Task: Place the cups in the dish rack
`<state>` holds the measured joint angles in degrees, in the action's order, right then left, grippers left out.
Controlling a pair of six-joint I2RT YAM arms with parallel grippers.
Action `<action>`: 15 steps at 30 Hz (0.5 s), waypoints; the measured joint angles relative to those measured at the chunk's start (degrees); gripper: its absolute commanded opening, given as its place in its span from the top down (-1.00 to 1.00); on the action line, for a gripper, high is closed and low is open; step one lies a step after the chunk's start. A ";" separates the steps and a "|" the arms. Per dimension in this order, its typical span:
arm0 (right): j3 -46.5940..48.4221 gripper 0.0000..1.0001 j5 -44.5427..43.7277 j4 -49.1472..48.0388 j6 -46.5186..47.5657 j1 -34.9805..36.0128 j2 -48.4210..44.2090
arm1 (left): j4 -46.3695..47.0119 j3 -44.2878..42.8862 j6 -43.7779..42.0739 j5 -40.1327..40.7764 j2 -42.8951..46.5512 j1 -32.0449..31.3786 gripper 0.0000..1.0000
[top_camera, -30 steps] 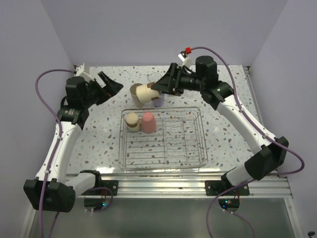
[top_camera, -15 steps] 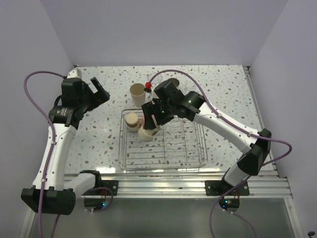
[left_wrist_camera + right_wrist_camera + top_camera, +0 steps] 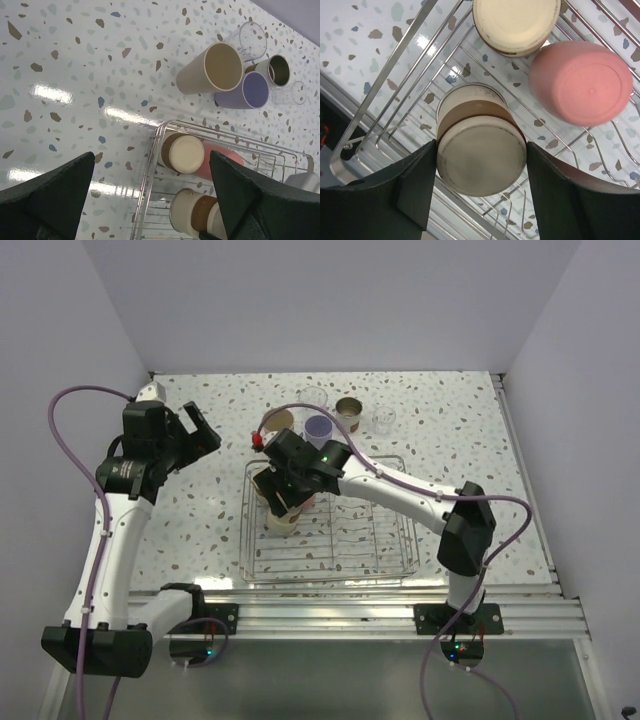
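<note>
On a speckled table (image 3: 200, 510) walled in pale lavender, the right gripper (image 3: 481, 150) reaches into the left end of the wire dish rack (image 3: 410, 530), its fingers closed on either side of an upturned brown-banded cup (image 3: 192, 212). A second banded cup (image 3: 516, 22) and a pink cup (image 3: 580, 82) stand bottom-up just beyond it in the rack's far-left corner. The left gripper (image 3: 151, 165) hangs wide apart and empty over the table left of the rack, while a tan cup (image 3: 210, 70), lavender cup (image 3: 252, 91), clear tumbler (image 3: 247, 37) and brown metallic cup (image 3: 275, 71) cluster behind the rack.
</note>
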<state>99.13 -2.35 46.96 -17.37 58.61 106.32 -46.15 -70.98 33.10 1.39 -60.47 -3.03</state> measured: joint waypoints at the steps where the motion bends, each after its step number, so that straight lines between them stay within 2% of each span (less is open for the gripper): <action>1: 0.37 1.00 -0.63 -0.55 0.07 0.37 1.18 | -0.02 0.00 -0.35 -0.13 -0.22 0.00 -1.00; 15: 9.33 1.00 -7.21 -0.52 0.74 4.04 12.81 | -0.31 0.07 -3.06 -1.60 1.95 0.00 -1.00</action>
<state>108.47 -9.56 46.44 -16.62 62.65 119.13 -46.46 -70.91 30.04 -0.21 -58.52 -3.03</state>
